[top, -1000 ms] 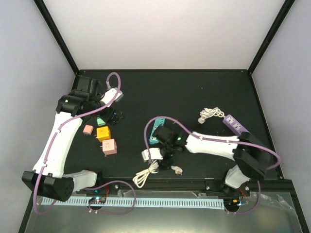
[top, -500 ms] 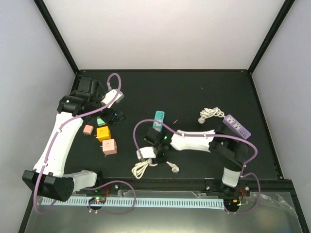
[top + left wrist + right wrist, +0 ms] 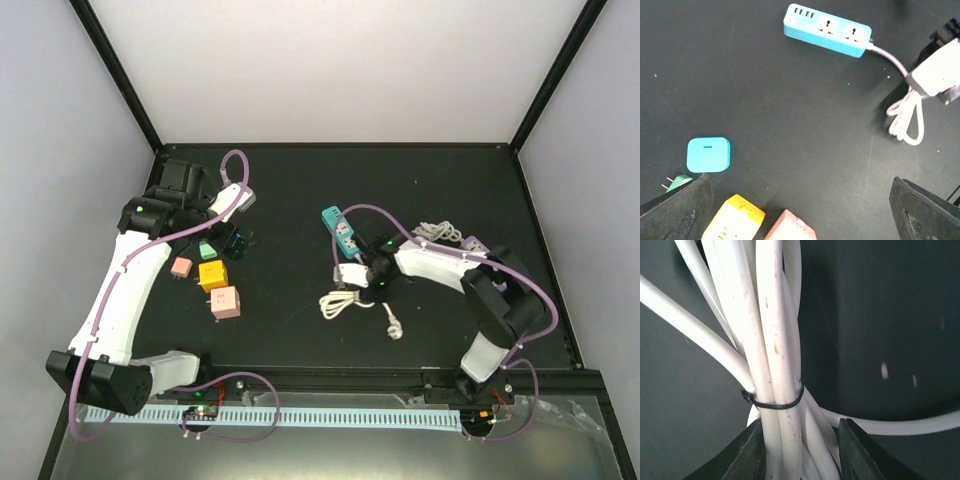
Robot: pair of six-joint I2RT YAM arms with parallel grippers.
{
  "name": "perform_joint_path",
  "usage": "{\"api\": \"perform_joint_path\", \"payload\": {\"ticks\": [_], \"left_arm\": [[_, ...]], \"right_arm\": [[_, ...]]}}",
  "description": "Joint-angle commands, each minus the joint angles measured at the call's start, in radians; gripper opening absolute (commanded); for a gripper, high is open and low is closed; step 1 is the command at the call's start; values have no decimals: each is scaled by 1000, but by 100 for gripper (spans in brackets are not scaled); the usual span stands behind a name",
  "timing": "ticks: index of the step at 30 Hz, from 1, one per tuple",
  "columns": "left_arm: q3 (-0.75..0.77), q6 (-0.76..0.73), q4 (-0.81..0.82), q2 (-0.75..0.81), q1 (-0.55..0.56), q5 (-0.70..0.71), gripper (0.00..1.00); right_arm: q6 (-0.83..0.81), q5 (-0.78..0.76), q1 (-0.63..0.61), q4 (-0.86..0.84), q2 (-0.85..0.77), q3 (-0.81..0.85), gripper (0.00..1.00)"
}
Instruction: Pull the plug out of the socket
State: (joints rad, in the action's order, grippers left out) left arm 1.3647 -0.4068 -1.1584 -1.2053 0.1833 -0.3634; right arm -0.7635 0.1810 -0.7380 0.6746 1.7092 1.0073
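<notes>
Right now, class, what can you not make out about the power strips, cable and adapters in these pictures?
Purple power strip: top view, right arm covers one end.
White cable bundle: right wrist view, both ends run past the edges.
Pink adapter: left wrist view, bottom edge cuts it off.

There are two power strips (image 3: 340,228) (image 3: 485,258), two bundled white cords (image 3: 340,303) (image 3: 432,233), five small adapters (image 3: 181,266) (image 3: 207,250) (image 3: 212,274) (image 3: 225,301) (image 3: 708,154).
</notes>
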Motion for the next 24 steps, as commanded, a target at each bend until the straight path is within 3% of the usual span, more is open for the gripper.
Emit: {"api": "perform_joint_path", "payload": {"ticks": [1, 12, 18, 24], "left_arm": [[13, 10, 15, 5, -6, -32, 99], [4, 25, 35, 8, -6, -7, 99], [4, 84, 68, -15, -7, -19, 99], [53, 127, 112, -36, -6, -29, 99]], "right_arm": [[-108, -64, 116, 92, -67, -52, 41], [-282, -132, 451, 128, -152, -175, 45], [-279, -108, 481, 188, -255, -162, 72], [-218, 38, 479, 374, -335, 56, 87]]}}
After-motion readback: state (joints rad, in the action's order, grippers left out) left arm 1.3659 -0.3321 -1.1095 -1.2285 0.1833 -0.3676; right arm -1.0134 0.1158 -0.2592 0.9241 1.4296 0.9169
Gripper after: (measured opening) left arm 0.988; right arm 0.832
